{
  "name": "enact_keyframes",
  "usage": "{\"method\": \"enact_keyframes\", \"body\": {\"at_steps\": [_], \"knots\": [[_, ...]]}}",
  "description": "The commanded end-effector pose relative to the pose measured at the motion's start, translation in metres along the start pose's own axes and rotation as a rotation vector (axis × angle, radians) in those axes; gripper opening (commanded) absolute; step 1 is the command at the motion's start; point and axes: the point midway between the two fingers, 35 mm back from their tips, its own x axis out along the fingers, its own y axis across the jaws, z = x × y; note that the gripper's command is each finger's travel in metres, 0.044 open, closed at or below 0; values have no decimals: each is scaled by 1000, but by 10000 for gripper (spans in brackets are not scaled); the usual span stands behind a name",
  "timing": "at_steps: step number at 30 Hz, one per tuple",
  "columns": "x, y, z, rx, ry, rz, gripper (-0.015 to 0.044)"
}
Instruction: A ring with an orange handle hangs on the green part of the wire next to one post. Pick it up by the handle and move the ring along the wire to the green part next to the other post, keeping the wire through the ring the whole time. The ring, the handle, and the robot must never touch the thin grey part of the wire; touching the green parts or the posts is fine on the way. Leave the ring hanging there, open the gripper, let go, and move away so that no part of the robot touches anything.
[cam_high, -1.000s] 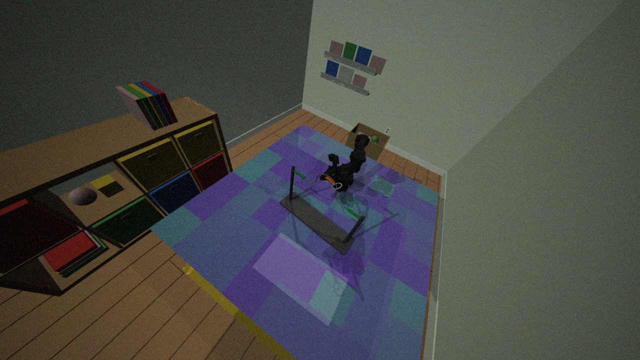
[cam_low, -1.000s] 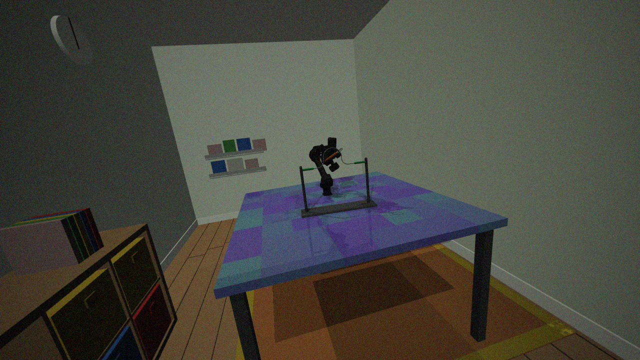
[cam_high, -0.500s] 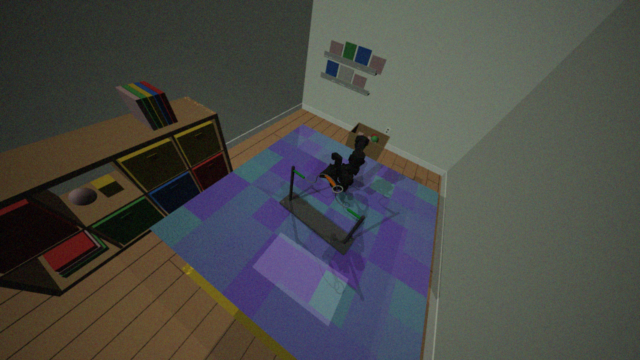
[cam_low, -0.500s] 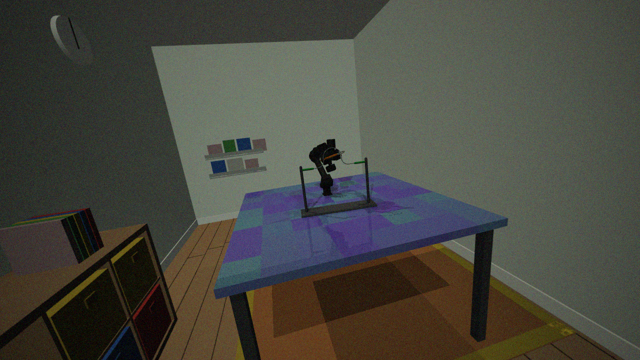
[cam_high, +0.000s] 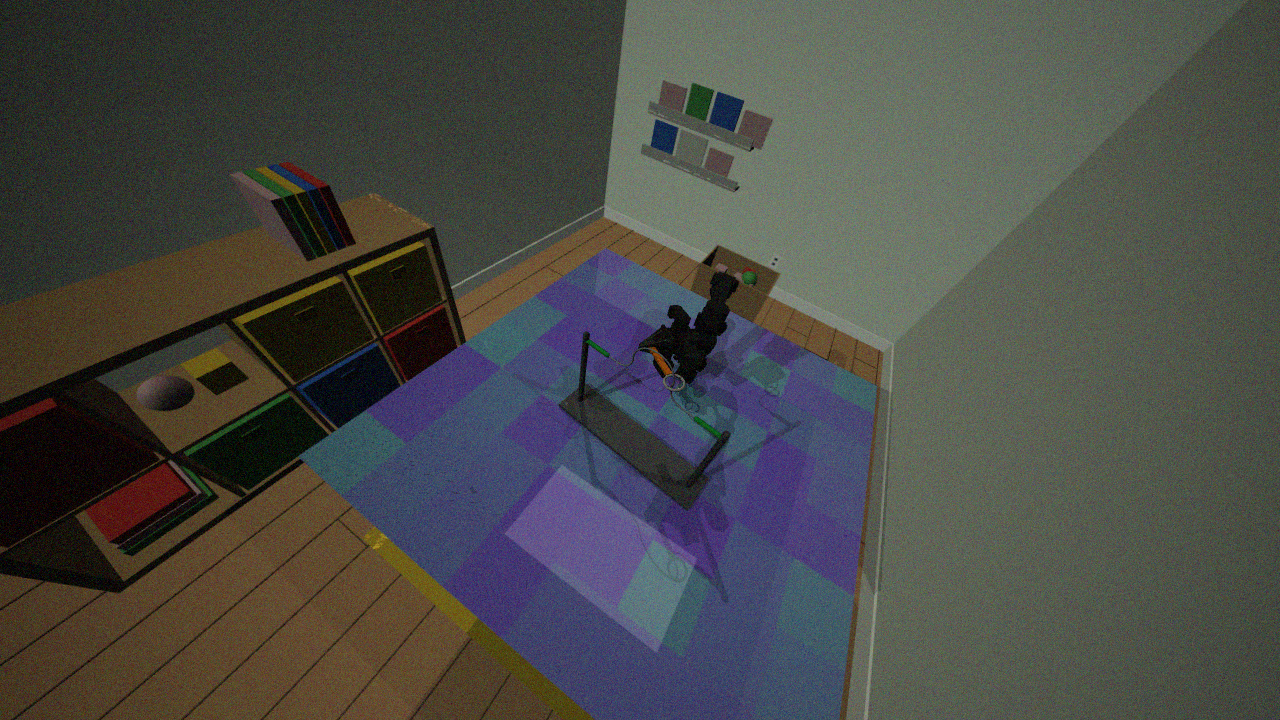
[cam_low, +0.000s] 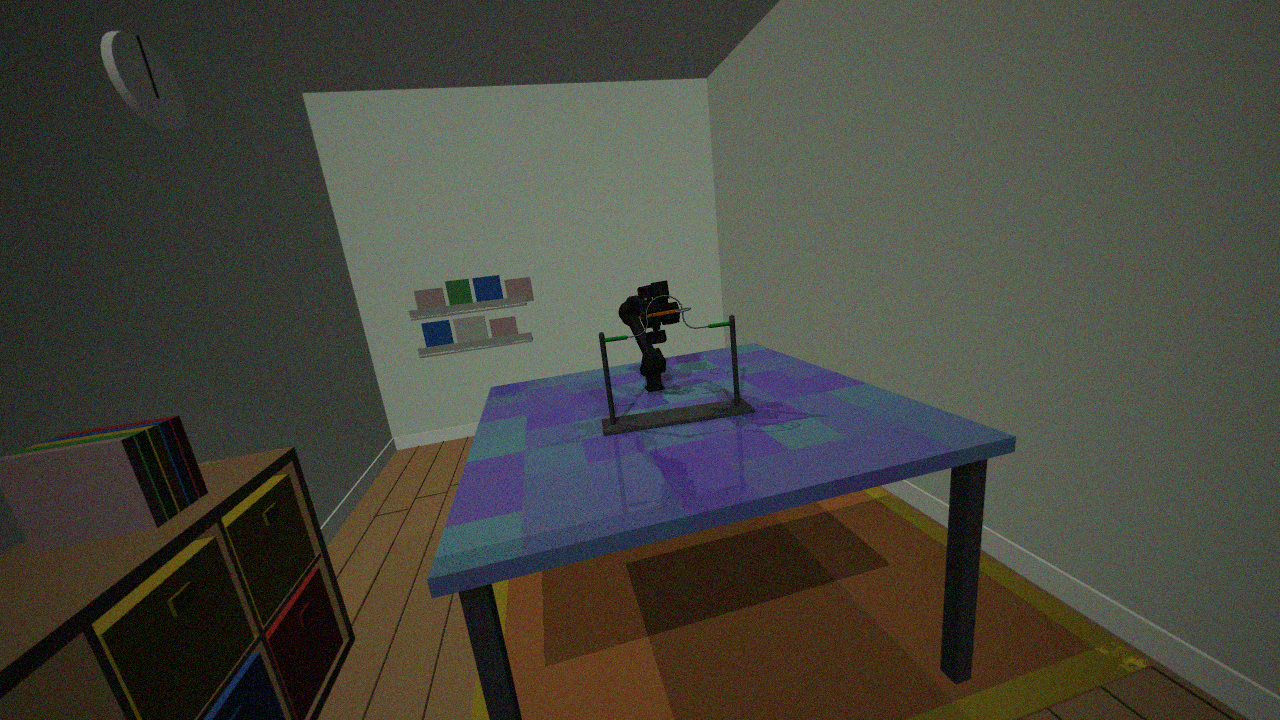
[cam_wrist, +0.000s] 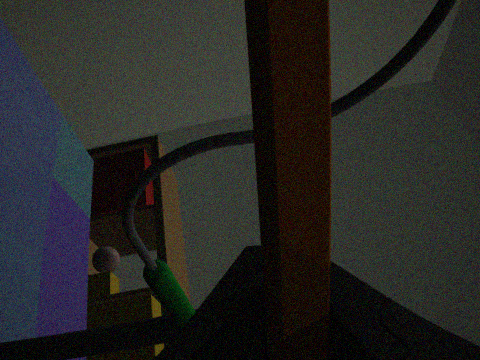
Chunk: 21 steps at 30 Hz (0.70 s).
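Clenching the orange handle (cam_high: 661, 360) (cam_low: 662, 312) (cam_wrist: 300, 175), the black tool (cam_high: 652, 347) (cam_low: 650, 314) (cam_wrist: 274, 260) of a WidowX arm (cam_high: 713, 313) (cam_low: 636, 335) holds the ring (cam_high: 683, 384) (cam_low: 686, 309) high above the patchwork worktop (cam_high: 447, 429) (cam_low: 716, 501), between the two posts. Seen from the exterior, the handle's long axis lies close to level, with its ring end pointing right, toward the right-hand post (cam_high: 707, 458) (cam_low: 734, 362). From the top, it slants down and to the right across the frame, away from the fingers, the ring at its lower end. In the wrist view the handle stands nearly upright, crossing in front of the curving grey wire (cam_high: 633, 360) (cam_low: 695, 325) (cam_wrist: 215, 140) — whether the two touch cannot be told, nor whether the wire passes through the ring.

The ring is apart from both green parts: the left one (cam_high: 597, 348) (cam_low: 614, 338), beside the left-hand post (cam_high: 582, 367) (cam_low: 607, 380), and the right one (cam_high: 708, 427) (cam_low: 719, 324). Both posts rise from a dark, narrow base (cam_high: 626, 438) (cam_low: 680, 417) lying flat on the worktop.
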Motion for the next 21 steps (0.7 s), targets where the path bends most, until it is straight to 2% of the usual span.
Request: {"method": "enact_keyframes", "body": {"at_steps": [1, 21], "knots": [[0, 2, -1, -32, -3, -12, -150], [-3, 36, -3, 82, 13, 50, -150]]}}
